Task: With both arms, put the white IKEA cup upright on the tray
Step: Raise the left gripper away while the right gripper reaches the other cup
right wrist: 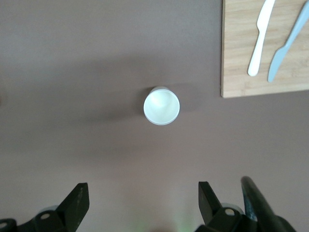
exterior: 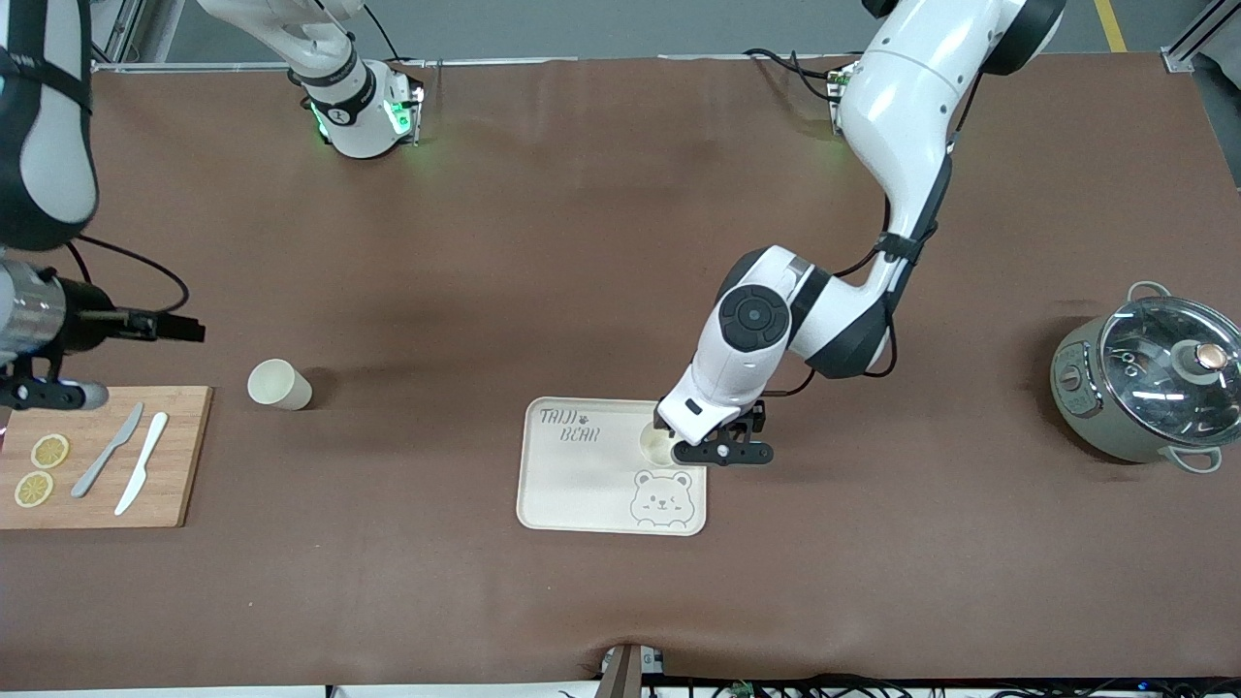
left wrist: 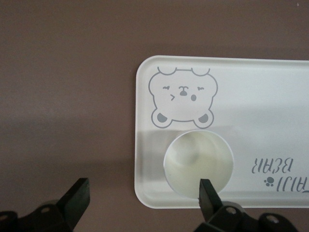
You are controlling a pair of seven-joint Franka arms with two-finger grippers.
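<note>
Brown table (exterior: pixel 543 242), half-hidden cup (exterior: pixel 657 444) on tray (exterior: pixel 582 485)

Objects on the brown table cover (exterior: pixel 582 242) apart from the working set.

A wooden cutting board (exterior: pixel 184 456) lies at the right arm's end of the table, carrying two lemon slices (exterior: pixel 49 451) (exterior: pixel 34 489), a grey knife (exterior: pixel 107 450) and a white knife (exterior: pixel 142 462); the knives lie side by side, slanted, nearer the board's middle than the slices, which sit one nearer the front camera than the other. At the left arm's end stands a grey-green pot (exterior: pixel 1096 407) with looped handles, closed by a glass lid (exterior: pixel 1168 359) bearing a copper-toned knob (exterior: pixel 1209 357).
</note>
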